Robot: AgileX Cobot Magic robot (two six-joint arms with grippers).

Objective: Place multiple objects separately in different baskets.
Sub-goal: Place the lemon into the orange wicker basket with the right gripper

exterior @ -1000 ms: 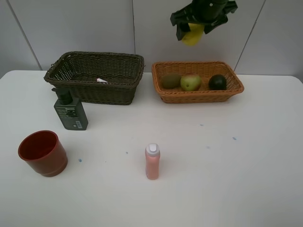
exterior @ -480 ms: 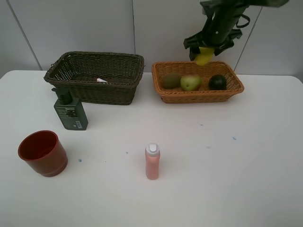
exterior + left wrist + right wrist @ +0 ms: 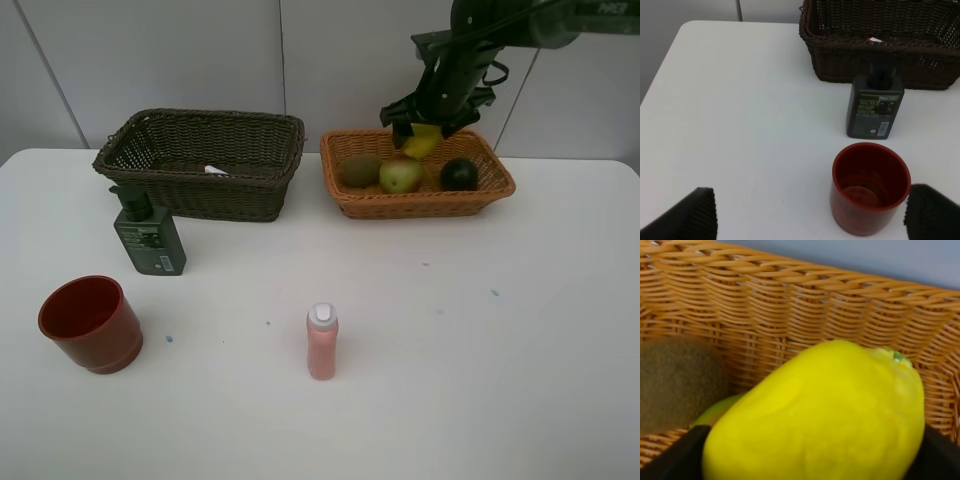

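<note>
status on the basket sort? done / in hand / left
Done: kiwi, pear and dark green fruit lie in the tan basket; white marker in the dark brown basket.
In hand: right hand holds the lemon just over the tan basket, not yet released.
Left: pump bottle, red cup and pink bottle stand on the table; left hand open near the cup.

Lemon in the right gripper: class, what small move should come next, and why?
Probably open the right gripper: it holds the lemon low over the tan basket, behind the pear and kiwi, so a short release should land it inside.
</note>
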